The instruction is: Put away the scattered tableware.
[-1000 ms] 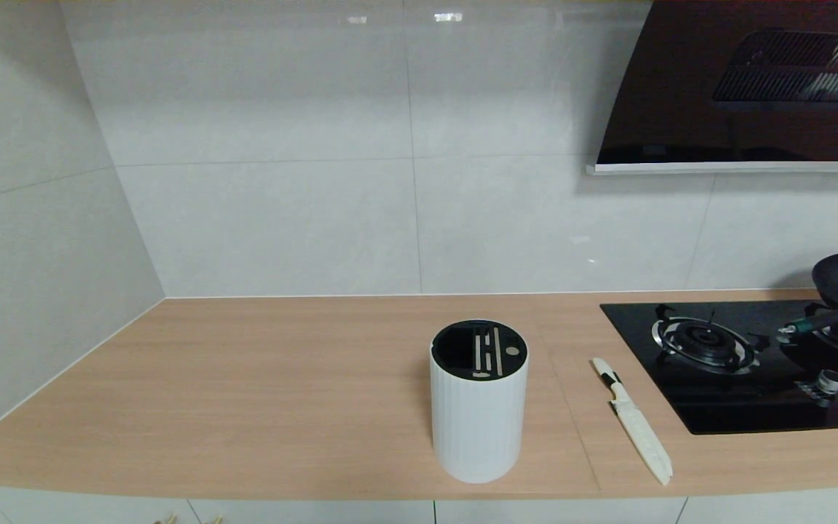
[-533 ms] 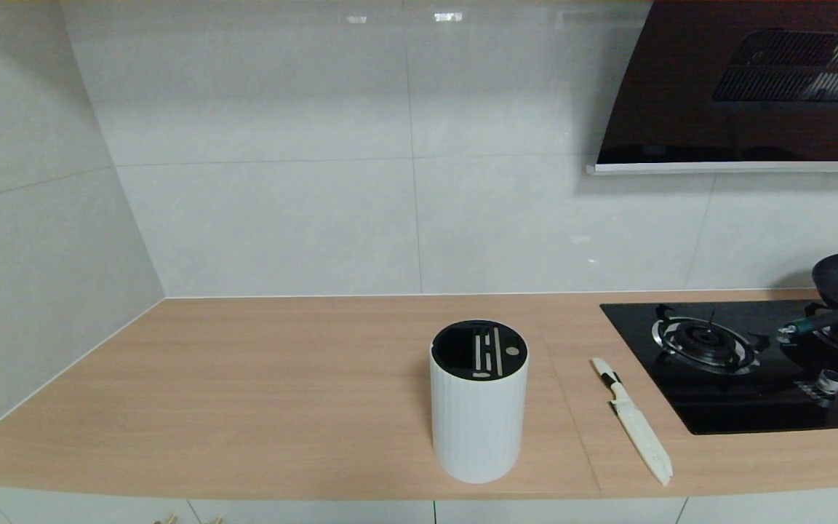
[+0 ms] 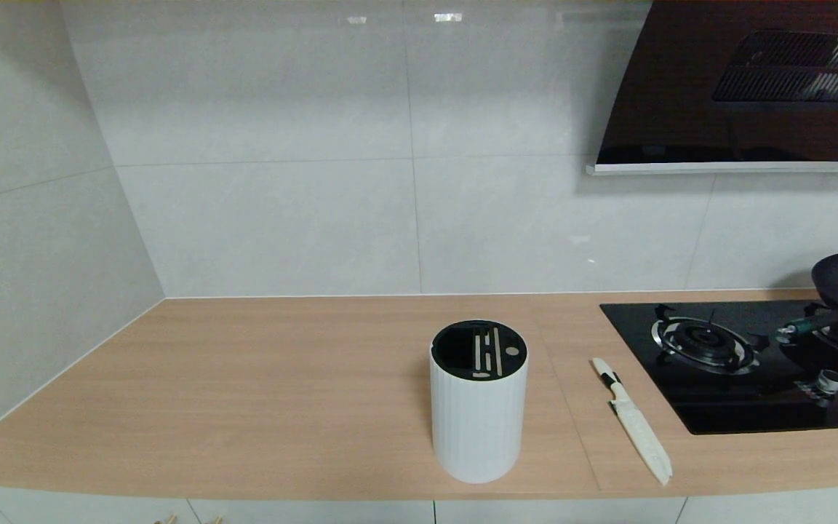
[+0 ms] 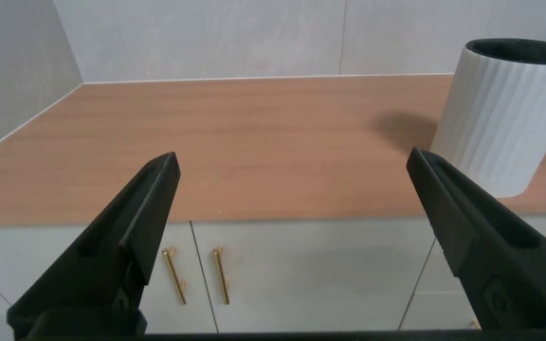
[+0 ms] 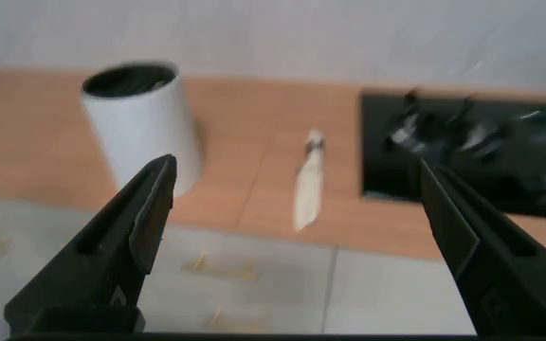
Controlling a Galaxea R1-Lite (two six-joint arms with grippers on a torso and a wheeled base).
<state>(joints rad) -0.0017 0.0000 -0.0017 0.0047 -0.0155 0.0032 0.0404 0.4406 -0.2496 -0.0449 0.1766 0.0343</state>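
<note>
The knife [image 3: 631, 420] lies flat by the counter [image 3: 281, 378] front edge. It looks light, stiff, thin and likely slippery, so it is best pinched at the handle [image 3: 606, 372]. The left gripper [image 4: 292, 161] and right gripper [image 5: 294, 169] both have their jaws wide.

My left gripper [image 4: 290, 161] was wide open, its two dark fingers [image 4: 121, 237] spread far apart and pointing forward, nearly level. My right gripper [image 5: 294, 169] was open as well, its fingers [image 5: 126, 237] splayed about as wide, as far as I could tell, and tipped a little downward. Neither held or touched anything. I carried both low, out in front of me.
</note>
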